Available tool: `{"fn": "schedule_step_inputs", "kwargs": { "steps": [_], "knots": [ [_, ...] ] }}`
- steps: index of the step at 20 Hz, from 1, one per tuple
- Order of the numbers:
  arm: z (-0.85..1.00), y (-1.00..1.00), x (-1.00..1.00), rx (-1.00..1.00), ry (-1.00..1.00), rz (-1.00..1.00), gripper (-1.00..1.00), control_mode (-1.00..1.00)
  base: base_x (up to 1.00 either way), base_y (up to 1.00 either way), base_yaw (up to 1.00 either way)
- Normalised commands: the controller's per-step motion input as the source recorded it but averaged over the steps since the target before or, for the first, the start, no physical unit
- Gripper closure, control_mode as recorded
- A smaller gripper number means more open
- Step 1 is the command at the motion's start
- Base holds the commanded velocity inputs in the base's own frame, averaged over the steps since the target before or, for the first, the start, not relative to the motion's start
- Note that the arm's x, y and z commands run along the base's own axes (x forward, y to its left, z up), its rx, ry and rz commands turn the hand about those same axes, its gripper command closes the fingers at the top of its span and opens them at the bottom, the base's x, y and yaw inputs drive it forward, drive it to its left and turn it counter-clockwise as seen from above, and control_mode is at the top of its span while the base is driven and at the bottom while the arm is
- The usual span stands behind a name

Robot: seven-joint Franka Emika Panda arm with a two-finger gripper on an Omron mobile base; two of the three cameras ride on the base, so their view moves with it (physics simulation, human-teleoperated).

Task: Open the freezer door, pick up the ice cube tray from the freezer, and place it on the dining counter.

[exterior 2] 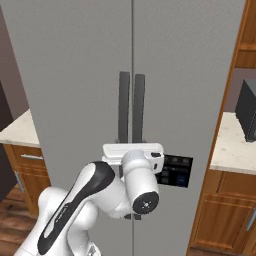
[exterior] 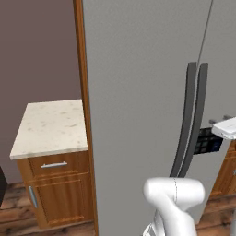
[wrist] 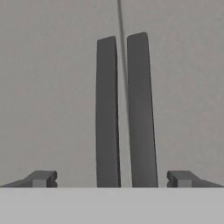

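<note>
The freezer (exterior 2: 75, 75) is a tall grey cabinet with two flat doors, both shut, meeting at a thin seam. Two long dark grey bar handles stand side by side: the left handle (wrist: 107, 113) (exterior 2: 123, 107) (exterior: 186, 120) and the right handle (wrist: 141, 113) (exterior 2: 138, 107). I cannot tell which panel is the freezer door. My gripper (wrist: 111, 178) is open, a short way in front of the doors, with both handles between its fingertips and touching neither. Its white hand (exterior 2: 133, 150) hangs in front of the handles' middle. The ice cube tray is hidden behind the doors. The dining counter is out of view.
A dark dispenser panel (exterior 2: 176, 170) sits on the right door beside my hand. A short speckled-top cabinet with one drawer (exterior: 50, 126) stands left of the freezer, past a brown wooden side panel (exterior: 85, 115). To the right, a black appliance (exterior 2: 247, 110) rests on a counter (exterior 2: 231, 147).
</note>
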Motion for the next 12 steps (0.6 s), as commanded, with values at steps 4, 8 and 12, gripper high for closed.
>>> {"fn": "schedule_step_inputs", "kwargs": {
  "steps": [4, 8, 12],
  "knots": [
    [0.01, -0.17, 0.53, 0.07, 0.0, 0.0, -1.0, -1.0, 0.0, 0.0, 0.0],
    [0.0, -0.29, 0.43, 0.08, 0.0, 0.0, -1.0, -1.0, 0.0, 0.0, 0.0],
    [0.0, -0.13, 0.22, 0.02, 0.0, 0.0, -1.0, -1.0, 0.0, 0.0, 0.0]
  ]
}}
